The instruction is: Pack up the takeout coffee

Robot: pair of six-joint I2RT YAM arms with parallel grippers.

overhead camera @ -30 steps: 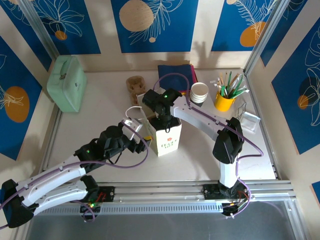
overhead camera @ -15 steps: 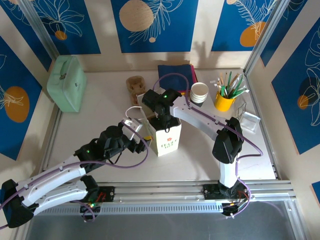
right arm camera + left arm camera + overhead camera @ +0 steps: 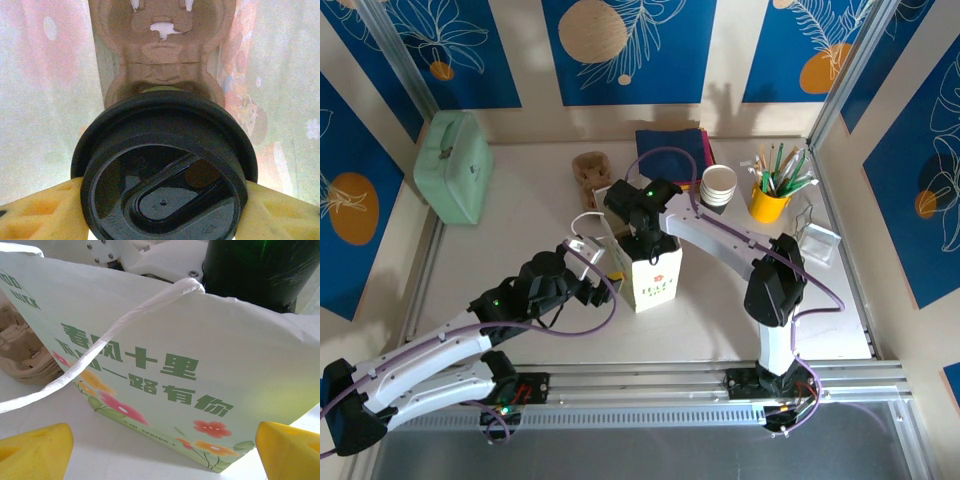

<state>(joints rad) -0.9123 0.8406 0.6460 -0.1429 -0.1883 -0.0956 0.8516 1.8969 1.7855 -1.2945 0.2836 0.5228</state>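
Seen from above, the white desk (image 3: 510, 250) is shut in by patterned walls on the left, far and right sides, and by a metal rail at the near edge. A tall white paper bag with a flower print (image 3: 655, 280) stands upright near the middle. Bare desk lies to its left, as far as the mint-green carry case (image 3: 450, 165), and also in front of it and to its right. The far side is more crowded: a brown pulp cup carrier (image 3: 590, 168), a dark blue flat item (image 3: 672, 148), a stack of white paper cups (image 3: 719, 185) and a yellow pot of pens (image 3: 768, 202). The right hand (image 3: 644, 238) points down into the mouth of the bag. The left hand (image 3: 605, 282) is raised, just beside the bag's left wall.

In the left wrist view, the left hand (image 3: 160, 452) is released, with its yellow fingertips (image 3: 30, 450) wide apart. The printed side of the bag (image 3: 165, 370) stands just in front of them, not between them.

In the right wrist view, the inside of the bag is narrow, and its pale walls (image 3: 45, 100) are near on both sides. The right hand (image 3: 162, 212) is grasping the takeout coffee (image 3: 165, 170), a small paper cup with a round black plastic lid. The yellow fingers (image 3: 40, 210) press on it from left and right under the lid rim. Beyond the cup a brown pulp tray (image 3: 162, 50) lies deeper in the bag. I cannot tell whether the cup touches it.
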